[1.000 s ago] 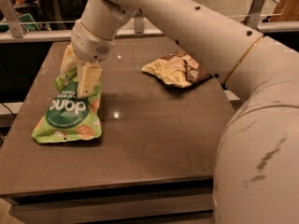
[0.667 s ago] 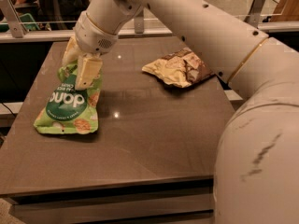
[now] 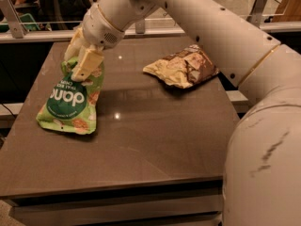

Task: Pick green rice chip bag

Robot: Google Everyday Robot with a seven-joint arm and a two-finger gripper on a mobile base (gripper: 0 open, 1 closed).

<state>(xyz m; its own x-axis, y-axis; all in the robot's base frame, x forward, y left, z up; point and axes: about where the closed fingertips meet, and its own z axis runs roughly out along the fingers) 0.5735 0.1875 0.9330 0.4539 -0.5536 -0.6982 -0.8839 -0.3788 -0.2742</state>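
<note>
The gripper (image 3: 81, 64) is clamped on the top edge of the green bag (image 3: 69, 102) at the table's (image 3: 155, 140) left side; the cream bag (image 3: 181, 68) lies at the table's far right

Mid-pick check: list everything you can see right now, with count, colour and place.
green rice chip bag: one, lime green with a dark green circle, on the left part of the table, top end pinched in the gripper
chip bag: one, cream and brown, lying on the far right part of the table
table: one, dark brown, fills the middle of the view
rail: one, grey metal, along the table's far edge
green object: one, behind the rail at far left, too unclear to name
arm: one, white, reaching from the right across to the left
gripper: one, cream, over the table's left side, shut on the bag's top
</note>
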